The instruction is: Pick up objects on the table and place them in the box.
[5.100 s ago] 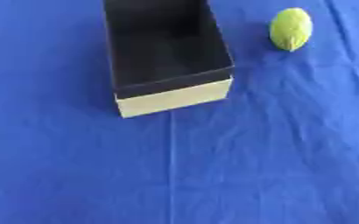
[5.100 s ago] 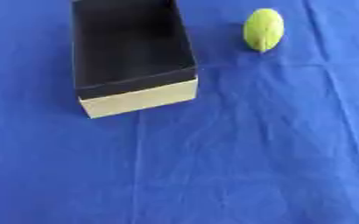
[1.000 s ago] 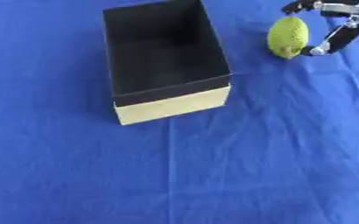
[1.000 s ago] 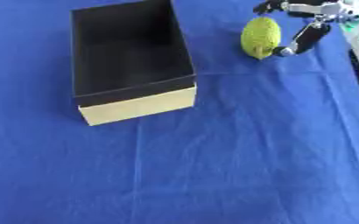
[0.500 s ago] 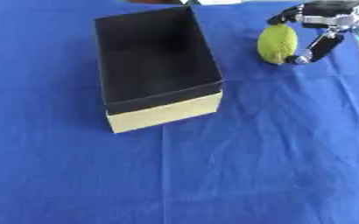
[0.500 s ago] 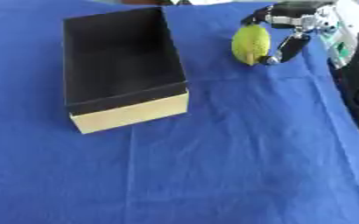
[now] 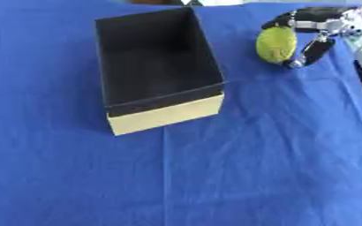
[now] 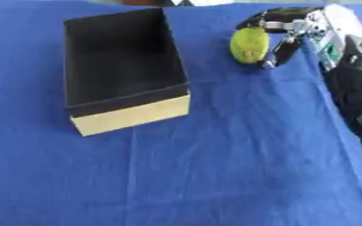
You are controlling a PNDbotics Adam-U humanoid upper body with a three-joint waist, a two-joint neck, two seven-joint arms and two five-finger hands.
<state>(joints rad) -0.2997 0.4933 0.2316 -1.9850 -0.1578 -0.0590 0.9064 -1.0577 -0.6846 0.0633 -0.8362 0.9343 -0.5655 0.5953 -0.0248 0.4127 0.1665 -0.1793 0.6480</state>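
Left eye view: the box [image 7: 157, 73] lies open-topped on the blue cloth [image 7: 238, 167], dark and empty inside, so it is ready to receive things. To the box's right, near its far end, a green oval fruit [image 7: 276, 45] sits against the cloth. The right hand [image 7: 317, 31] comes in from beyond the fruit, one finger arched over its top and another down its right side, seemingly so that closing them would pinch it. Whether it is already gripped or lifted I cannot tell.

Right eye view: the same fruit, right of the box, but here the silver wrist and black forearm [image 8: 354, 75] run down the right edge, showing how the arm reaches in. The left hand appears in neither view
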